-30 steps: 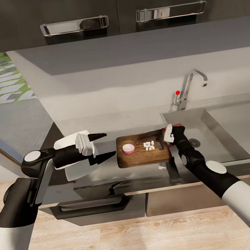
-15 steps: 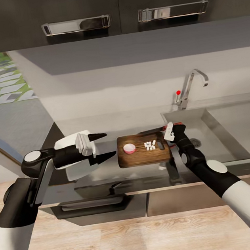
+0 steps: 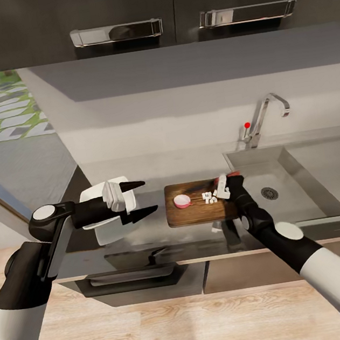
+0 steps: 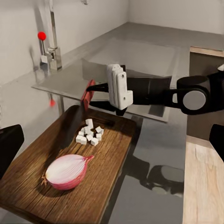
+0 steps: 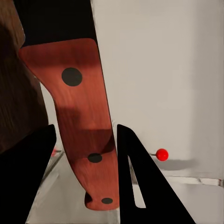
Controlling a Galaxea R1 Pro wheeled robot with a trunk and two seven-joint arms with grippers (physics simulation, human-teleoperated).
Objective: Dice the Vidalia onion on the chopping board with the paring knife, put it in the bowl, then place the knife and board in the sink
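The chopping board (image 3: 200,209) is lying on the countertop (image 3: 156,221), its 3 o'clock edge just beside the sink (image 3: 304,193), bare worktop at 9 o'clock; the right gripper (image 3: 227,183) is clenching the paring knife (image 5: 81,121) by its reddish handle, blade over the onion dice (image 4: 88,133); the left gripper (image 3: 141,197) is hanging spread and empty above the bowl (image 3: 105,228); the onion half (image 4: 67,171) is resting on the board.
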